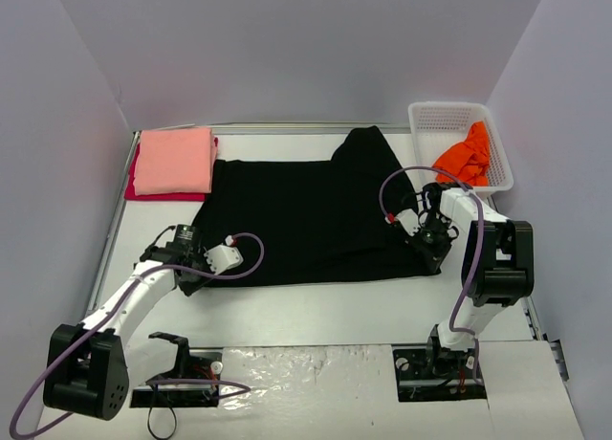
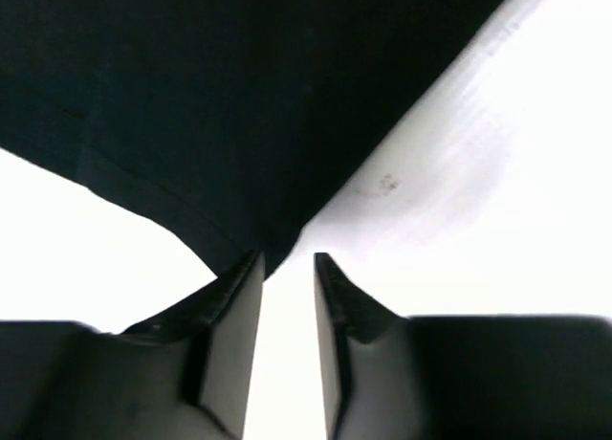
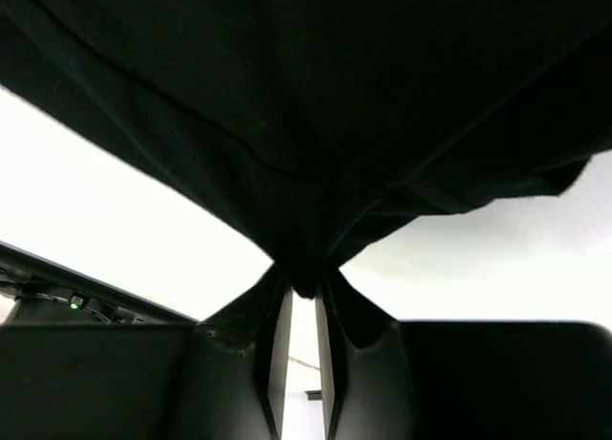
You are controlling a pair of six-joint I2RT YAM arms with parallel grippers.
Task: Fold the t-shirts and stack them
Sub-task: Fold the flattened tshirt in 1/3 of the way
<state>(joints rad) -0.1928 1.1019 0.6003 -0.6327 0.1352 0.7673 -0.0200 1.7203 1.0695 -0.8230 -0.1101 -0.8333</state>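
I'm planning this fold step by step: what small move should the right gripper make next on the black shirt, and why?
Probably open the right gripper and let go of its corner. The black t-shirt lies spread flat on the table, the left gripper stands open with the near corner unclamped at its tips, and only the right one pinches bunched cloth.

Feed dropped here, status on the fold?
Left hand open at black shirt corner. Right hand pinching its edge. Nothing blocking.
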